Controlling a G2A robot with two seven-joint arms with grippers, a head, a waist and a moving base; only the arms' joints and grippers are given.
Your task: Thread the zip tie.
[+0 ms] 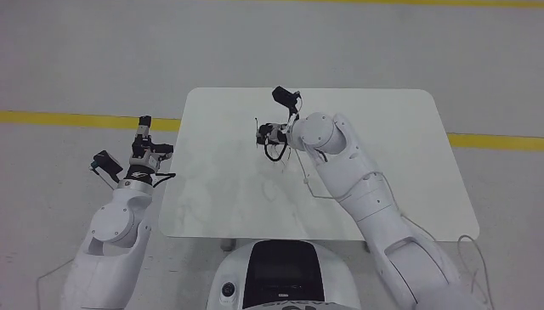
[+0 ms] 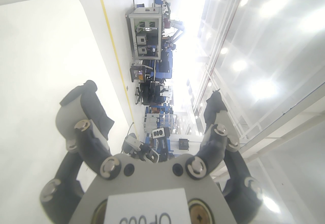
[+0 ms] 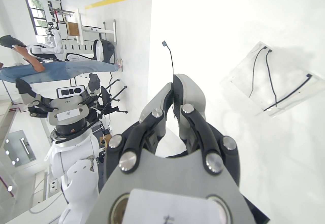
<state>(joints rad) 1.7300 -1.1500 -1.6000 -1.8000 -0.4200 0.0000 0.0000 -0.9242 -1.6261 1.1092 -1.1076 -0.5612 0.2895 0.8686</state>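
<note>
The right gripper [image 3: 173, 93] is clamping the probably light, whippy zip tie [image 3: 170, 57] mid-strap over the table [image 1: 382, 183] at ten o'clock, likely steadier gripped nearer its end, while the left gripper [image 2: 152, 91] is hanging open.

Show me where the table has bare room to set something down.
Bare: the left strip of the table, between its left edge and the right tool; and the far-right stretch beyond the right arm. Crowded: the middle, where the right tool grips the zip tie, with the clear tray close by.
</note>
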